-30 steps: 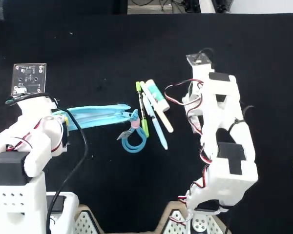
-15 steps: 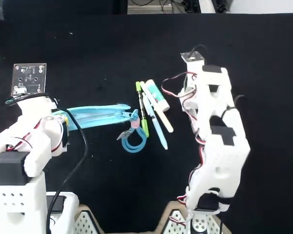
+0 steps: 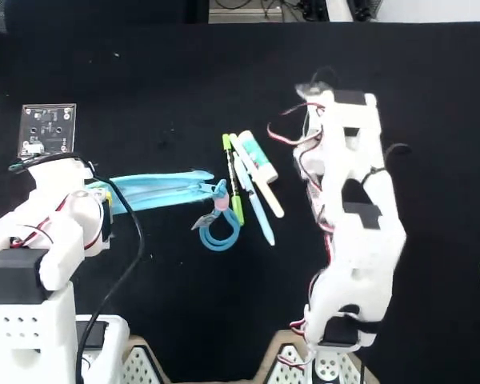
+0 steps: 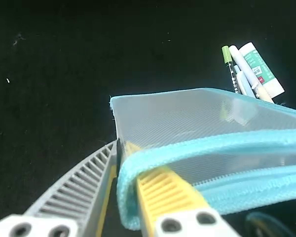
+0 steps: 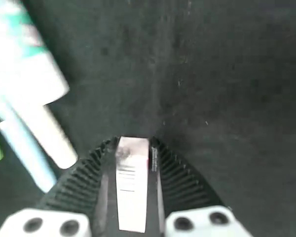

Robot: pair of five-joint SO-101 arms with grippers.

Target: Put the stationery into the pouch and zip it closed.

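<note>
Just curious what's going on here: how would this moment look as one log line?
Left fingers: gripping pouch | Pens, glue stick: on table, outside pouch | Right arm: beside them

One pouch (image 3: 156,192) and four pieces of stationery are lying out.
Just beside the pouch, three pens are lying together: one green pen (image 3: 237,208), one white pen (image 3: 270,198), one blue pen (image 3: 262,218); one glue stick (image 3: 258,159) is lying with them, and one blue strap loop (image 3: 218,228) at the pouch's end.

Right arm (image 3: 360,248) straighter, farther forward.
</note>
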